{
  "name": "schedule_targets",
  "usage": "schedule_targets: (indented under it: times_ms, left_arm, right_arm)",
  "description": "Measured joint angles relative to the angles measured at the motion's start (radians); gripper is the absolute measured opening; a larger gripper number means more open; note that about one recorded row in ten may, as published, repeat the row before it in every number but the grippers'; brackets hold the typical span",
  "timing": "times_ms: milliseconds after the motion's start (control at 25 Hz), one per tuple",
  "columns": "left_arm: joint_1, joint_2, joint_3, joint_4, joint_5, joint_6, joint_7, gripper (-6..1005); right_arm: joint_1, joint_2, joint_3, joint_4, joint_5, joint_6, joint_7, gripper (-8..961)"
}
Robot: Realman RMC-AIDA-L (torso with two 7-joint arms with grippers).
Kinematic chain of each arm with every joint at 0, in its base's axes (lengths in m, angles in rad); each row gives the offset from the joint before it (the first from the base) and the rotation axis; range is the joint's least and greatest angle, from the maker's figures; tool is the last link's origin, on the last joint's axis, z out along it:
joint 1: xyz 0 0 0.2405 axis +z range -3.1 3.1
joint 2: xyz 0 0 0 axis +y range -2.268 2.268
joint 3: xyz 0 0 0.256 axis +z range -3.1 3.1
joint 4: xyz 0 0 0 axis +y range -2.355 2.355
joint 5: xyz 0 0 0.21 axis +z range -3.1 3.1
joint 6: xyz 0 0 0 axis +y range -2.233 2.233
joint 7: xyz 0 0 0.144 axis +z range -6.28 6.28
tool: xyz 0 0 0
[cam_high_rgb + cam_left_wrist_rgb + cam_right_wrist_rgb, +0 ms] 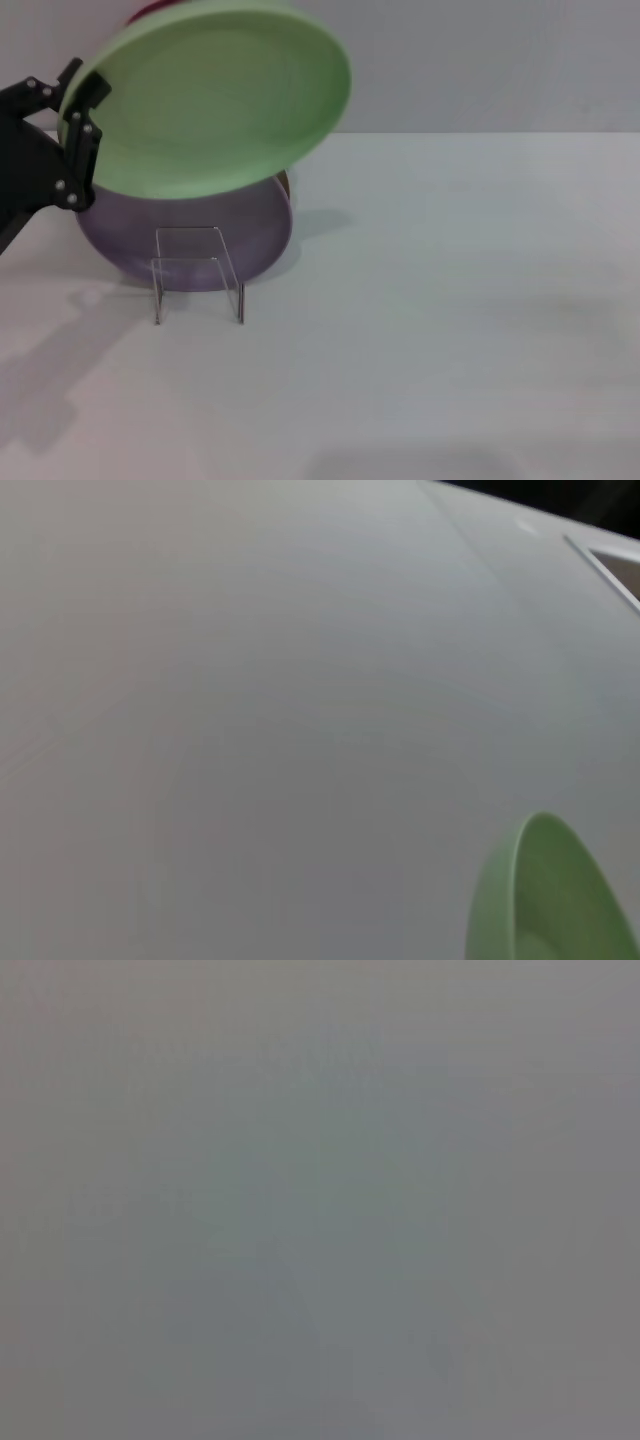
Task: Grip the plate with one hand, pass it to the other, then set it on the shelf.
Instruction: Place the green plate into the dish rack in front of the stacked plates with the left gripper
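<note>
Your left pincer [82,118] is clamped on the left rim of the plate [215,95] and holds it tilted in the air, clear of the counter [450,300]. The plate hangs above and partly in front of the lilac plate [260,235], which stands on the shelf [197,272]. In the left wrist view only an edge of the plate [550,900] shows against bare wall.

Status: the first grip appears complete. The hand-over is not yet done: your right pincer is out of sight in the head view, and its wrist view shows only a blank grey field, so you cannot tell how far it is open. Placement on the shelf also remains. Judge the task as roughly one third finished.
</note>
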Motion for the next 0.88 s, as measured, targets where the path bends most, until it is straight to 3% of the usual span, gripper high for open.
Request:
schedule_targets:
  times_ms: [880]
  left_arm:
    - [-0.042, 0.037, 0.11, 0.119, 0.002, -0.011, -0.017, 81]
  right_arm:
    - [0.002, 0.005, -0.017, -0.012, -0.013, 0.03, -0.017, 651]
